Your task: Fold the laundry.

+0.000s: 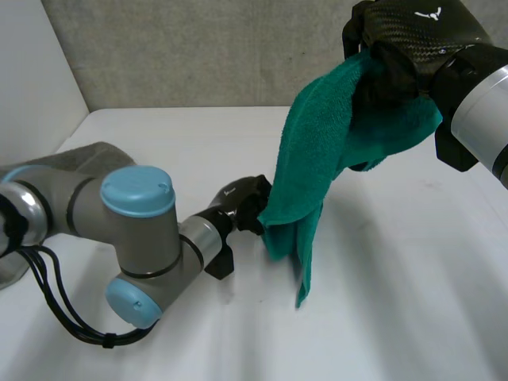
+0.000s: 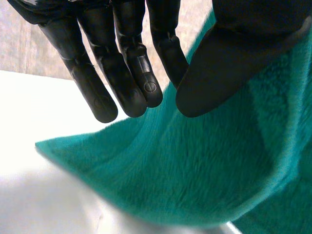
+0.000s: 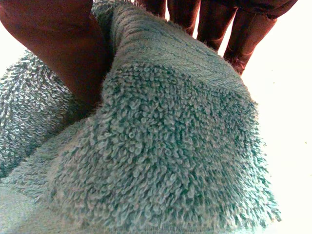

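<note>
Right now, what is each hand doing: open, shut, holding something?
Left hand: open, fingers straight beside the towel.
Right hand: shut on the towel, holding it up.

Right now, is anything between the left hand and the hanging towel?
Nothing visible does. The left hand sits at the lower hanging edge of the towel, whose top the right hand holds above the white table.

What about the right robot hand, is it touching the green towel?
Touching: right wrist view shows the right robot hand pinching the towel between thumb and fingers.
</note>
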